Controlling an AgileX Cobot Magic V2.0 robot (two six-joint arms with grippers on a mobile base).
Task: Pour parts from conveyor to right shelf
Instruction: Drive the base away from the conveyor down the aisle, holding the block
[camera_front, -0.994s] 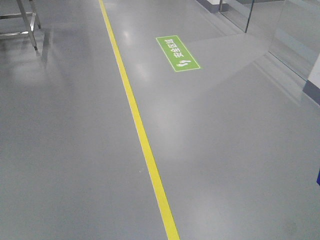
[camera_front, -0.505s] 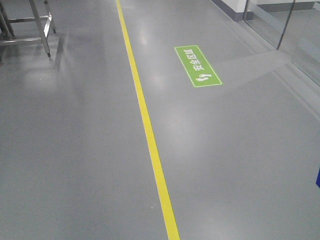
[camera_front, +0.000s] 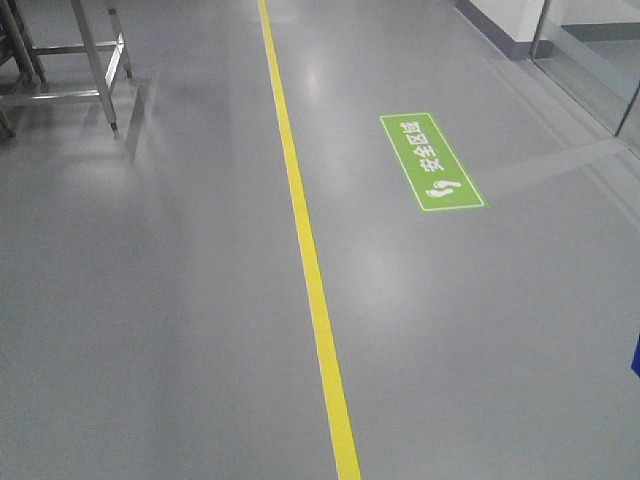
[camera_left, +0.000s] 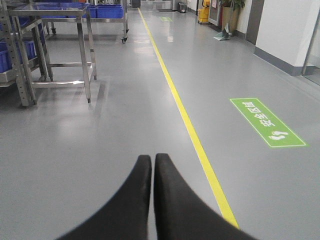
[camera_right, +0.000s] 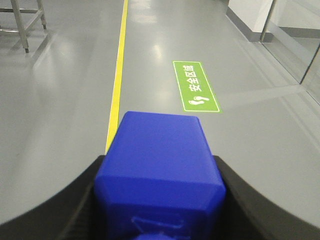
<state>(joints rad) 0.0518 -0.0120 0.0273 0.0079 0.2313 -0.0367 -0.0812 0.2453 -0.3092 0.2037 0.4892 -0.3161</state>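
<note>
Glossy grey floor (camera_front: 150, 320) was seen all round. Nearest, the blue block (camera_right: 160, 165) was clamped in the right gripper (camera_right: 160, 205); the left gripper (camera_left: 152, 167) was pressed together, empty. Within the last second the green floor sign (camera_front: 432, 163) and steel frame (camera_front: 103, 55) had been shifted further into view, so transit with the load was judged underway. Open floor was left along the yellow line (camera_front: 310, 260); the far right was edged by glass walling (camera_front: 595, 60).
</note>
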